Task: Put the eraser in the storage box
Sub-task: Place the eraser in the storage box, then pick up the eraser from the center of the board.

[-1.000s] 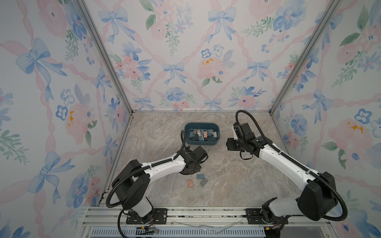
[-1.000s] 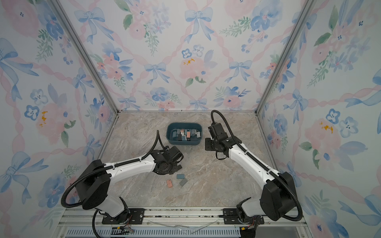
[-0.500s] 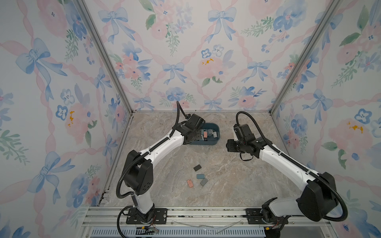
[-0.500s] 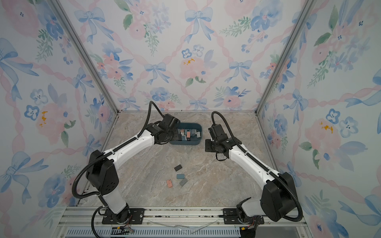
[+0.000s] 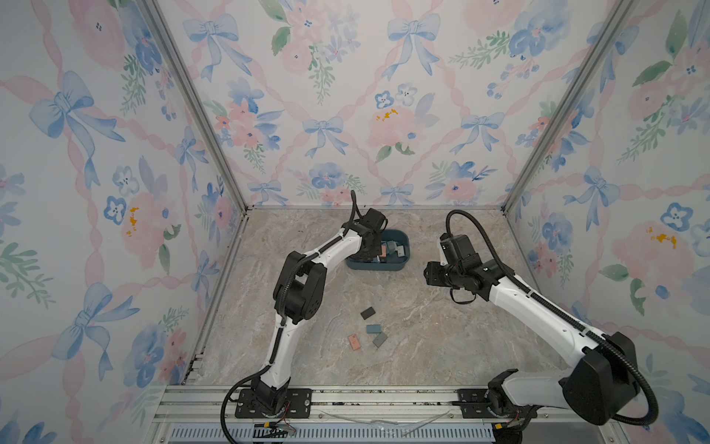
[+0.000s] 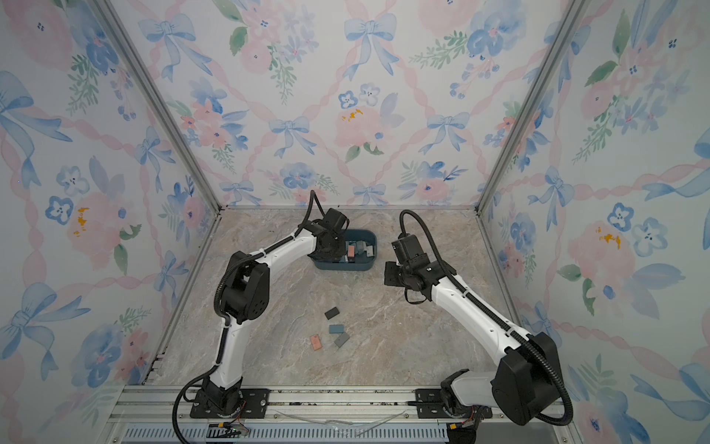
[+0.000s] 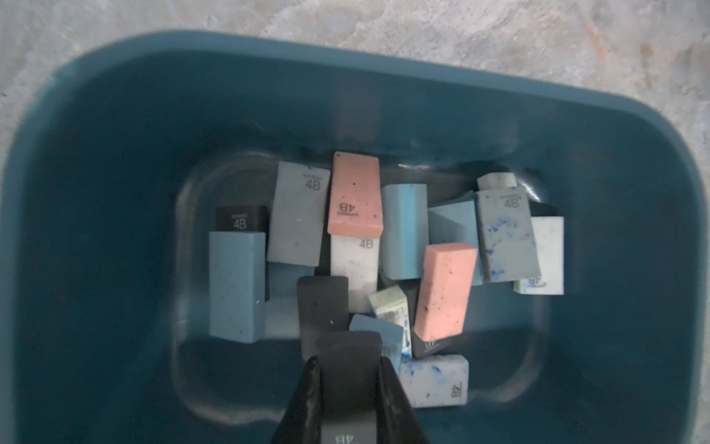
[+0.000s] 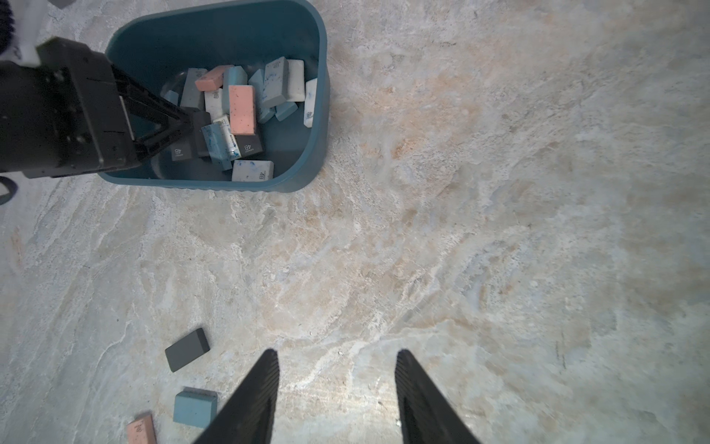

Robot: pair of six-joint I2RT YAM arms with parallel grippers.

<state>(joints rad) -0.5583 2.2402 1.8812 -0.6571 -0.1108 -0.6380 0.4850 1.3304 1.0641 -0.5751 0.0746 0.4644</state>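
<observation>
marble tabletop (image 8: 461,230); left pincer (image 7: 347,359) clamps cropped eraser (image 7: 347,403) over storage box (image 7: 115,192); right pincer (image 8: 334,351) apart

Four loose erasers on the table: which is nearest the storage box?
The black eraser: it lies closest to the storage box; the blue eraser, grey eraser and pink eraser sit farther from it.

A beige marbled tabletop (image 5: 442,346) is being enclosed on three sides by papered walls (image 5: 345,96) patterned with blue bows and pink flowers. Its back corners are being framed by metal posts (image 5: 201,115), its front edge by an aluminium rail (image 5: 384,399).
</observation>
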